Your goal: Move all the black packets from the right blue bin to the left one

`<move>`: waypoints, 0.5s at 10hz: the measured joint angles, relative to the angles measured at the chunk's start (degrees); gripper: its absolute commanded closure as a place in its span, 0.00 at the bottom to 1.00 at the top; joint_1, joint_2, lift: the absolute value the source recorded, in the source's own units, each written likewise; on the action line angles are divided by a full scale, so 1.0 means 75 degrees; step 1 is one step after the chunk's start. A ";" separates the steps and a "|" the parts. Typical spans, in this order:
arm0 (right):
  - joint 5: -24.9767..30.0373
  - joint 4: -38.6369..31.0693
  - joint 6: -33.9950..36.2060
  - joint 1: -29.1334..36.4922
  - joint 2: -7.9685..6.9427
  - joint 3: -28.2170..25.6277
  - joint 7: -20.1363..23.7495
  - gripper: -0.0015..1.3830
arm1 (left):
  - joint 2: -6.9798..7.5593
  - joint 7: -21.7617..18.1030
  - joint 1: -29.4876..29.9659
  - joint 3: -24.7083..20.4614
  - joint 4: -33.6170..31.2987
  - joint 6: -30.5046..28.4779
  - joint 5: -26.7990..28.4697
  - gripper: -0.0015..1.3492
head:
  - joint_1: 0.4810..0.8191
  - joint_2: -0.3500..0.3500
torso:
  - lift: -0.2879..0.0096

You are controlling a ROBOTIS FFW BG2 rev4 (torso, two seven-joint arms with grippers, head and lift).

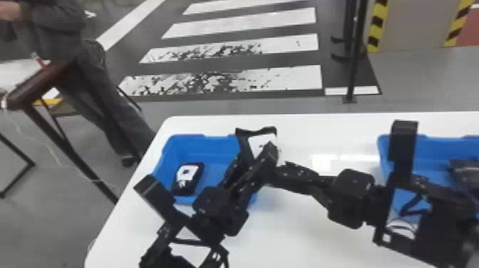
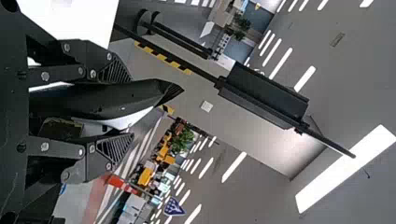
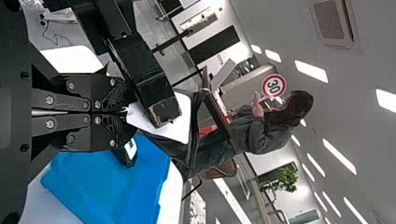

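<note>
Handover step, seemingly. Black packet (image 1: 262, 143) sat between left end effector's (image 2: 129, 107) part-closed fingers; right end effector (image 3: 130, 113) nearly closed, apparently pinching its edge. Next called for right releasing, left lowering it into left blue bin (image 1: 203, 142) below.

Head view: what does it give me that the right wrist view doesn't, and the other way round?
Head view: the right blue bin with dark contents, plus yellow-and-black striping beyond the table.

Right wrist view: a red-ringed round sign and a ceiling vent.

Shared: the left blue bin, the white-labelled black packet inside it, the raised packet and the right pincer.
</note>
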State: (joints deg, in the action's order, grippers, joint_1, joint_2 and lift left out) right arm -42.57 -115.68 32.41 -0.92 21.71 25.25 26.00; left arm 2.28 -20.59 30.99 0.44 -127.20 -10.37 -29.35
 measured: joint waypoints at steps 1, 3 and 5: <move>-0.0002 0.0004 -0.0008 0.0000 -0.0005 0.0000 -0.0007 0.84 | -0.0010 0.0079 0.0048 -0.0029 -0.0012 0.0134 0.0021 0.90 | 0.63 0.88 | 0.50; -0.0013 0.0023 -0.0012 0.0009 -0.0024 0.0000 -0.0021 0.83 | -0.0031 0.0241 0.0154 -0.0036 -0.0018 0.0502 0.0064 0.90 | 0.63 0.90 | 0.50; -0.0168 0.0107 -0.0108 0.0019 -0.0037 -0.0001 -0.0037 0.33 | -0.0045 0.0319 0.0199 -0.0018 -0.0027 0.0823 0.0090 0.90 | 0.63 0.92 | 0.50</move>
State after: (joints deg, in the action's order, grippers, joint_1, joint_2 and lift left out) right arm -43.83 -114.88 31.61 -0.78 21.44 25.24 25.73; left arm 1.95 -18.20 32.49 0.30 -127.40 -4.20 -28.68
